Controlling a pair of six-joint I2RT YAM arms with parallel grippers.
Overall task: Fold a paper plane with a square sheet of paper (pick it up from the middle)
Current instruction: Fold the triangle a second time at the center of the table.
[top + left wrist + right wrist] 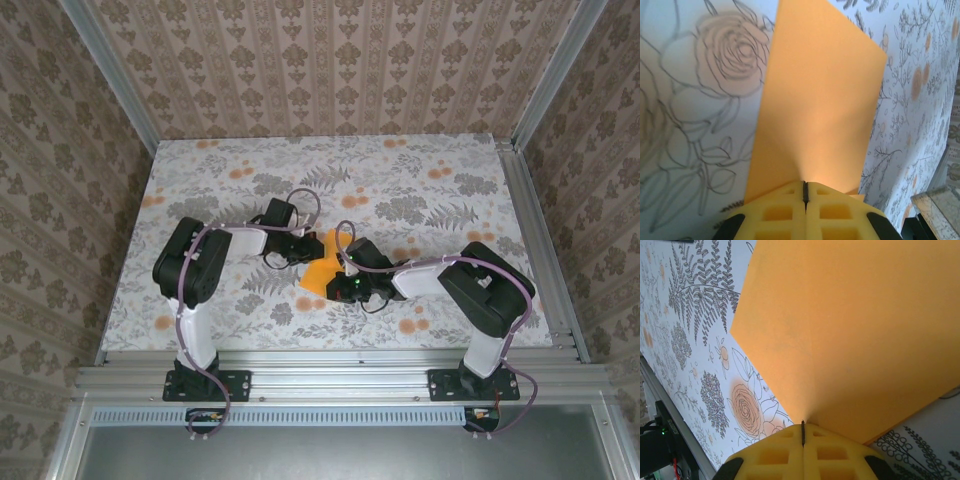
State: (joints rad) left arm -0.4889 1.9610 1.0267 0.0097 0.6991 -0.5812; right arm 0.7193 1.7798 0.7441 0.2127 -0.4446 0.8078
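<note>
1. Now my left gripper point(805, 192) and right gripper point(803, 432) are both closed, pinching the square sheet of paper point(322, 272) between my arms.
2. I judge this is a folding step.
3. Next calls for aligned edges before any creasing.

Your sheet of paper point(815, 100) reads as thin orange paper, matt, smooth and unmarked. The jaws on your left gripper point(805, 195) and right gripper point(803, 435) are yellow moulded plastic, matt, with recessed pockets. Your counter point(420, 190) carries a smooth printed floral covering with a faint sheen. The frame rails point(340, 378) are bare brushed metal. The arm shells point(190, 262) are black and white plastic, slightly glossy.
</note>
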